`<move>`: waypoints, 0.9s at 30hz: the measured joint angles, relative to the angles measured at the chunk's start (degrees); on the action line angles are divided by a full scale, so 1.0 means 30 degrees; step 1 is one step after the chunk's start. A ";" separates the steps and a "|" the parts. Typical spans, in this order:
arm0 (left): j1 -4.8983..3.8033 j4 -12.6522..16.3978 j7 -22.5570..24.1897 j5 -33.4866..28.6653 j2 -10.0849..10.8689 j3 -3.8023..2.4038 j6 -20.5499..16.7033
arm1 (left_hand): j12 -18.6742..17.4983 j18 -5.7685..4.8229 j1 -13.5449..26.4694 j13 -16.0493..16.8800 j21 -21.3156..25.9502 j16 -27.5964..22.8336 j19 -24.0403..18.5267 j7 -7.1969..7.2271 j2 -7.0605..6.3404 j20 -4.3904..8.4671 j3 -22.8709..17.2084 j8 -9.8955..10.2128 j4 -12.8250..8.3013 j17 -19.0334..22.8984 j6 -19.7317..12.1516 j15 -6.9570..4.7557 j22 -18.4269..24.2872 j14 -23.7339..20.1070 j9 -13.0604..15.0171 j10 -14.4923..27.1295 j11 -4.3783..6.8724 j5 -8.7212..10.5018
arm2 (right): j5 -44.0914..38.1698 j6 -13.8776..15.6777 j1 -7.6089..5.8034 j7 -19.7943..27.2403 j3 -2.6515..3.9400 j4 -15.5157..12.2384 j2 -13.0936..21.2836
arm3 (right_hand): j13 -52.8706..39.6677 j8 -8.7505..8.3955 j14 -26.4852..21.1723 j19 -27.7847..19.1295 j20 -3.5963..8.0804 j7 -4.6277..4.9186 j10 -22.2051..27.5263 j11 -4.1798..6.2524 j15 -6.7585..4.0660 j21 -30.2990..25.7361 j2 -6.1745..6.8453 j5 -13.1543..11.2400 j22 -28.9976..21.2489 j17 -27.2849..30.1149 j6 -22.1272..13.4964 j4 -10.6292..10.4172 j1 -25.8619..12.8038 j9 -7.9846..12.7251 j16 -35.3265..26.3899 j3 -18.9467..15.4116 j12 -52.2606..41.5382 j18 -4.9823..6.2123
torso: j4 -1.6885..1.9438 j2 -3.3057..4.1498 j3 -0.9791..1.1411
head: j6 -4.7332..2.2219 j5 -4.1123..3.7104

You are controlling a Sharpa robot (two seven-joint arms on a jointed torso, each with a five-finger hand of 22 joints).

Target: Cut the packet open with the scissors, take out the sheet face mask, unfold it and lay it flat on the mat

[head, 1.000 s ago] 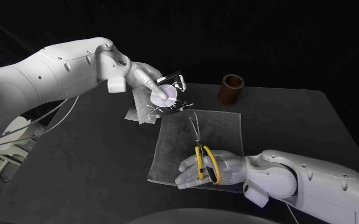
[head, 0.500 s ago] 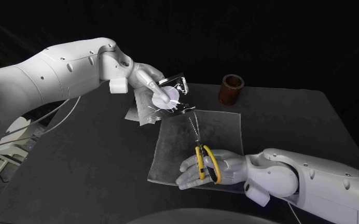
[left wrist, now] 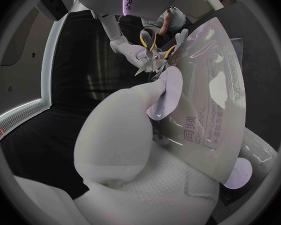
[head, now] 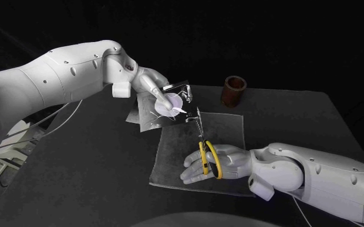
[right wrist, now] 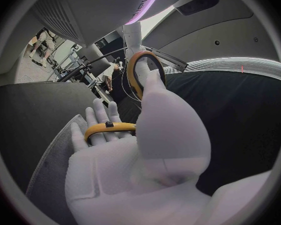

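Head view gives me the black table (head: 303,116) with the grey mat (head: 228,127) spread in the middle, and a brown cup (head: 234,90) standing just past its far edge. The left hand (head: 155,88) has its fingers clamped on the packet (head: 163,109), gripping it up off the table above the mat's far left corner, tilted with one edge turned toward the other arm. The right hand (head: 224,164) is held well above the mat, fingers threaded through the yellow loops of the scissors (head: 203,148) and grasping them, with the blades pointing away from me at that edge. In the left wrist view the scissors (left wrist: 154,50) sit right at the rim of the packet (left wrist: 209,85), but I cannot tell whether the blades are parted or already around the foil. I judge the cut is the step in hand, and hardly begun. To do it well I would have the left hand stretch the edge taut and level, open the blades wide, slide them on squarely near the rim, and cut a narrow strip so the mask inside is not nicked
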State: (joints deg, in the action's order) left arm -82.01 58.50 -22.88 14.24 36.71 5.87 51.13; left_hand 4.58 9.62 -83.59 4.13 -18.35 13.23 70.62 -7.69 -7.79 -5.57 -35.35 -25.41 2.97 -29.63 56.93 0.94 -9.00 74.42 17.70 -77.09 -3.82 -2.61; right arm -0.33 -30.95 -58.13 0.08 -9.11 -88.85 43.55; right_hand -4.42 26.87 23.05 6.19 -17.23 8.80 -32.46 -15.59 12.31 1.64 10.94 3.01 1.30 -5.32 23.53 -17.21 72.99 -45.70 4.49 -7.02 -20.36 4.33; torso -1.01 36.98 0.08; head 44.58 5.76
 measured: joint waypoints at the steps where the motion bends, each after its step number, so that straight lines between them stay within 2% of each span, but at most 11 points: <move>1: 0.0000 0.0039 -0.0011 0.0019 -0.0011 0.0002 0.0021 | 0.0000 -0.0002 0.0000 0.0000 0.0000 0.0000 0.0000 0.0000 0.0000 0.0000 -0.0001 0.0001 0.0000 0.0001 0.0000 0.0000 -0.0001 0.0000 0.0000 0.0000 0.0000 0.0003 | -0.0005 0.0003 -0.0023 -0.0004 0.0000 0.0035 -0.0026 | 0.0000 0.0000 0.0032 0.0000 0.0000 0.0000 0.0001 0.0002 0.0035 0.0000 -0.0013 0.0000 0.0000 0.0001 0.0000 -0.0001 -0.0014 0.0000 0.0000 0.0001 0.0000 0.0000 | 0.0002 0.0002 0.0000 | -0.0002 0.0000; 16: 0.0000 0.0260 -0.0052 0.0084 0.0031 0.0008 0.0104 | 0.0002 -0.0117 0.0104 -0.0001 0.0000 -0.0001 0.0000 -0.0001 -0.0104 0.0000 -0.0050 -0.0062 -0.0050 0.0012 0.0001 0.0004 0.0002 -0.0001 0.0001 0.0003 -0.0001 -0.0040 | -0.0020 0.0013 -0.0118 -0.0235 0.0002 0.0472 -0.0473 | -0.0014 0.0158 0.0025 0.0026 0.0021 0.0001 0.0008 0.0010 0.0095 0.0001 -0.0078 0.0000 0.0004 -0.0057 0.0001 0.0050 0.0051 -0.0021 0.0185 0.0052 -0.0128 -0.0133 | 0.0002 0.0007 -0.0018 | 0.0046 -0.0059; 27: -0.0001 0.0264 -0.0009 0.0080 0.0072 -0.0002 0.0093 | 0.0002 -0.0150 0.0181 -0.0002 -0.0090 -0.0081 -0.0077 -0.0033 -0.0019 0.0076 -0.0053 -0.0060 -0.0052 -0.0017 0.0033 0.0006 -0.0033 -0.0001 0.0000 0.0006 -0.0002 -0.0039 | -0.0020 0.0013 -0.0119 -0.0487 0.0002 0.0553 -0.0624 | -0.0011 0.0218 0.0022 0.0026 0.0020 0.0003 0.0042 0.0045 0.0098 0.0001 -0.0081 0.0000 -0.0014 -0.0055 0.0002 0.0052 0.0053 -0.0020 0.0185 0.0055 -0.0199 -0.0158 | 0.0013 0.0013 -0.0029 | 0.0027 -0.0064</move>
State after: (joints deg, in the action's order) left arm -82.02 59.29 -22.91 14.48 36.92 5.87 51.41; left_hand 4.59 9.17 -83.05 4.13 -18.62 12.99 70.39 -7.79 -7.84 -5.34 -35.50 -25.59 2.82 -29.67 57.03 0.96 -9.10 74.42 17.70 -77.08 -3.83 -2.72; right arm -0.39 -30.91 -58.49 -1.38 -9.10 -87.19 41.68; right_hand -4.46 27.52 23.11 6.27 -17.17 8.80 -32.33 -15.45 12.61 1.64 10.70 3.01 1.26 -5.49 23.53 -17.05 73.15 -45.76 5.04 -6.86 -20.96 3.85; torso -0.97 37.02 -0.01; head 44.66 5.56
